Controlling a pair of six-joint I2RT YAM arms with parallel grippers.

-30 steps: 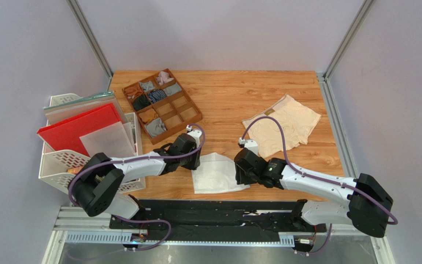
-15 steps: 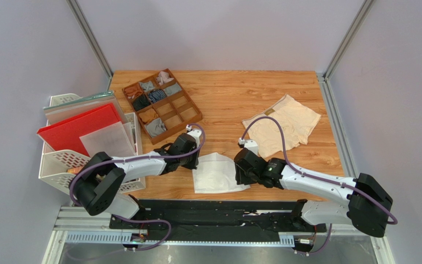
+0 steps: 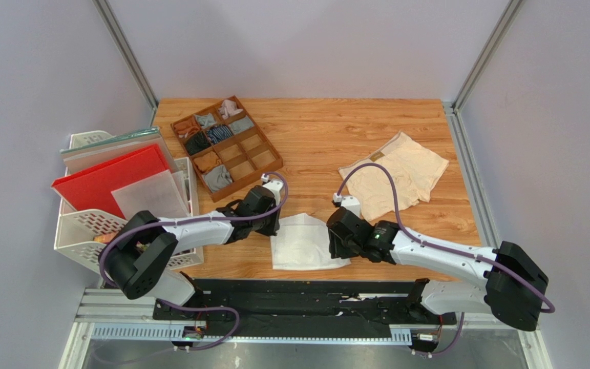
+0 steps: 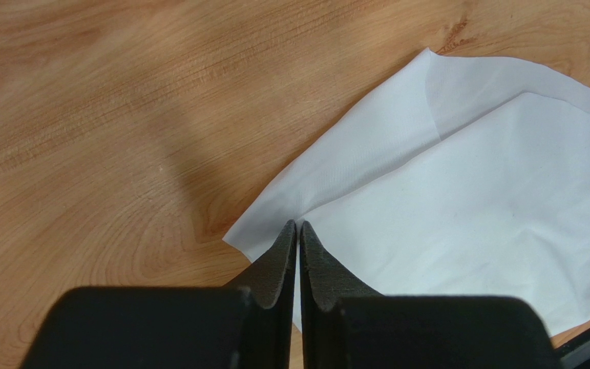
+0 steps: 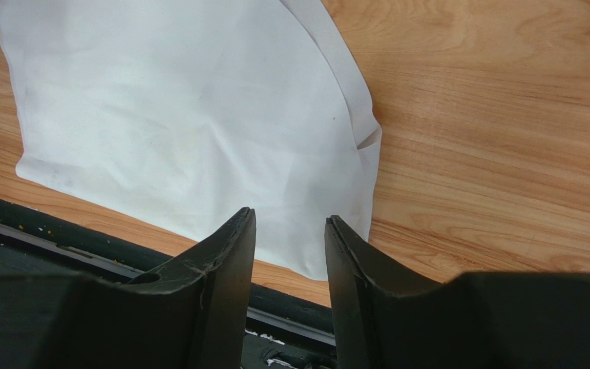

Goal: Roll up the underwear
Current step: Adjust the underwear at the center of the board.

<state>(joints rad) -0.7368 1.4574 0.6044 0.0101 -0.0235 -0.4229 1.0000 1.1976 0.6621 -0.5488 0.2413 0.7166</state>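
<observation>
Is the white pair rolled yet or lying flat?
Flat, not rolled. The white underwear lies spread on the table, one layer folded over another; no roll shows in any view.

White briefs (image 3: 306, 244) lie at the table's (image 3: 329, 127) near edge, between the two arms. The left gripper (image 3: 275, 228) sits at their far-left corner, and the right gripper (image 3: 335, 247) hangs over their right edge. From above, neither one's jaws can be made out. Beige briefs (image 3: 398, 173) lie spread out, well apart to the far right. A tray (image 3: 263, 159) holding rolled garments (image 3: 207, 131) sits at the far left, beside a white rack (image 3: 71, 231).
</observation>
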